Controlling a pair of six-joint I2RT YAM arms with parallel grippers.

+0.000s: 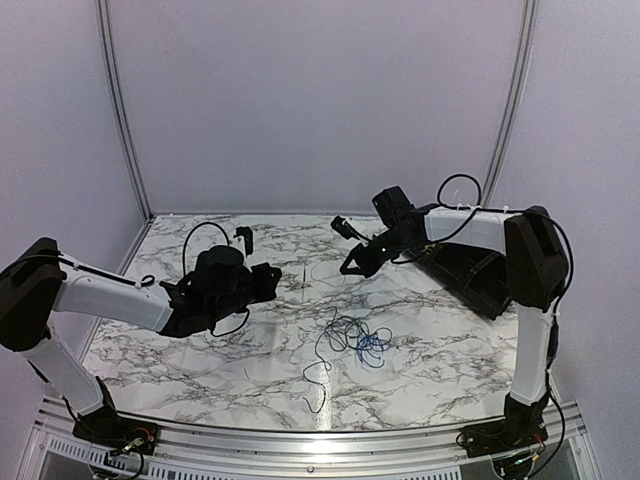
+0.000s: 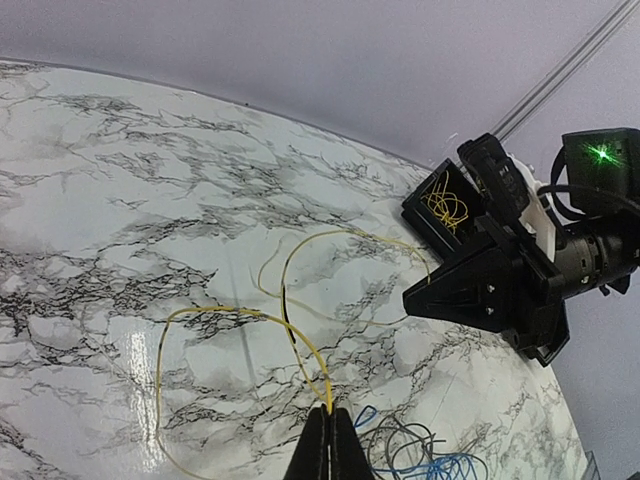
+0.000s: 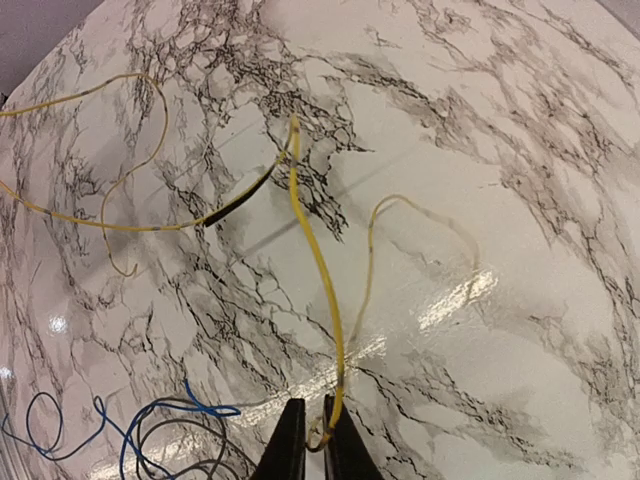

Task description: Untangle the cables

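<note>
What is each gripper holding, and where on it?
Both pinch the yellow cable: the left gripper on one stretch, the right gripper on another. Whether either grip is near an end cannot be told.

Left arm (image 1: 100,295), right arm (image 1: 530,260): same build. White link tubes, bulky black joint housings. Black cable loop over each wrist: left loop (image 1: 203,232), right loop (image 1: 460,185). Left end effector (image 2: 330,445) and right end effector (image 1: 350,265) all black, slim wedge fingers. Green LED (image 2: 600,154) lit on right wrist joint housing. Left base (image 1: 110,428), right base (image 1: 505,435) black, thin leads at feet.
</note>
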